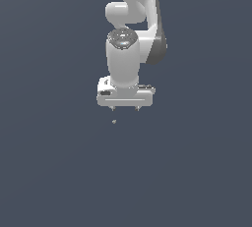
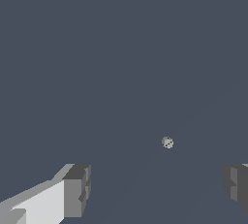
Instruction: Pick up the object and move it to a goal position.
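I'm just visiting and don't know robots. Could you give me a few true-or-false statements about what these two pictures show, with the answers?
1. The gripper is clamped shut on the object. False: its fingers stand wide apart and hold nothing.
2. The object is far smaller than the gripper. True.
3. In the exterior view, the object sits below the gripper's finger tips, apart from them. True.
4. Several objects lie scattered on the surface. False: only one small pale lump shows.
5. In the wrist view, the object touches a finger. False: it lies clear of both.
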You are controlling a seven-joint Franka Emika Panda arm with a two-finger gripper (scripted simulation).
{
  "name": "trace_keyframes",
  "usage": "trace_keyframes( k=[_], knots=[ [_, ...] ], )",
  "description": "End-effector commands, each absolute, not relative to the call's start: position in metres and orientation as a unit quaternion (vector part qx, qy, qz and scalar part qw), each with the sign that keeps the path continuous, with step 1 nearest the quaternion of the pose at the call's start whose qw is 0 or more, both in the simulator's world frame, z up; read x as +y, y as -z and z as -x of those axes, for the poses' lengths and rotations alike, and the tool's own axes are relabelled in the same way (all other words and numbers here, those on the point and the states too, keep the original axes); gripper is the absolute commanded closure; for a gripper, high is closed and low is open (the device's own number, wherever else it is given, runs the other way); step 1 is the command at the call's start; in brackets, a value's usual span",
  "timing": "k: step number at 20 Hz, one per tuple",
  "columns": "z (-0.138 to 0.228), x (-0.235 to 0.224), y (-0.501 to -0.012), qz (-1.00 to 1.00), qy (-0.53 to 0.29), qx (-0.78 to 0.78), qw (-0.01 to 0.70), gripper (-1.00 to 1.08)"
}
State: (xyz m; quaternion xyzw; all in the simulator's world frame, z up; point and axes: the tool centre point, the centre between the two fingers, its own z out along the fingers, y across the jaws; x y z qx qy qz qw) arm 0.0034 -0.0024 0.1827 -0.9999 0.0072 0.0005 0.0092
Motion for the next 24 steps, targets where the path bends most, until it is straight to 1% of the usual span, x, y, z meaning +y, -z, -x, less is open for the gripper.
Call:
trace_keyframes(
  k=[1,11,24],
  knots=[
    [-0.003,-0.002,-0.183,1.0,0.0,0.007,0.009,-0.92],
    [-0.006,-0.024,-0.198,1.0,0.002,0.007,-0.006,-0.92],
    [-0.004,-0.027,-0.187,0.999,0.001,-0.037,-0.008,-0.92]
  ],
)
